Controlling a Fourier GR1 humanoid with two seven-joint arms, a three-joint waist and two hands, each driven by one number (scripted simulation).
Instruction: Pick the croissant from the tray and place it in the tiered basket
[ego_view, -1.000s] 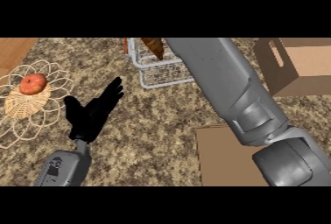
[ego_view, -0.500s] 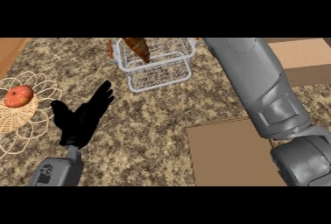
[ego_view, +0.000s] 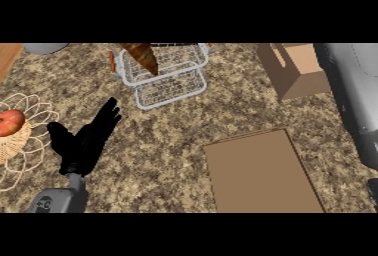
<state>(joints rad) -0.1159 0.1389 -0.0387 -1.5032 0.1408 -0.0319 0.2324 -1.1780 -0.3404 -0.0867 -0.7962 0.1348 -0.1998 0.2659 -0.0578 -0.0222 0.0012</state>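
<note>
The brown croissant (ego_view: 142, 56) stands tilted in the upper tier of the white wire tiered basket (ego_view: 168, 86) at the top centre. No hand touches it. The flat brown tray (ego_view: 260, 172) lies at the lower right with nothing on it. My left hand (ego_view: 83, 144) rests open at the lower left, fingers pointing up and right, well short of the basket. Of my right arm only the grey forearm (ego_view: 356, 95) shows, along the right edge; its hand is out of the picture.
A woven wicker basket (ego_view: 22, 150) holding a red apple (ego_view: 9, 122) sits at the left edge, beside my left hand. An open cardboard box (ego_view: 299, 70) stands at the upper right. A grey bowl (ego_view: 44, 48) peeks in at the top left.
My right arm has drawn back from the basket to the right edge, and the croissant stays in the upper tier. The left hand keeps its pose.
</note>
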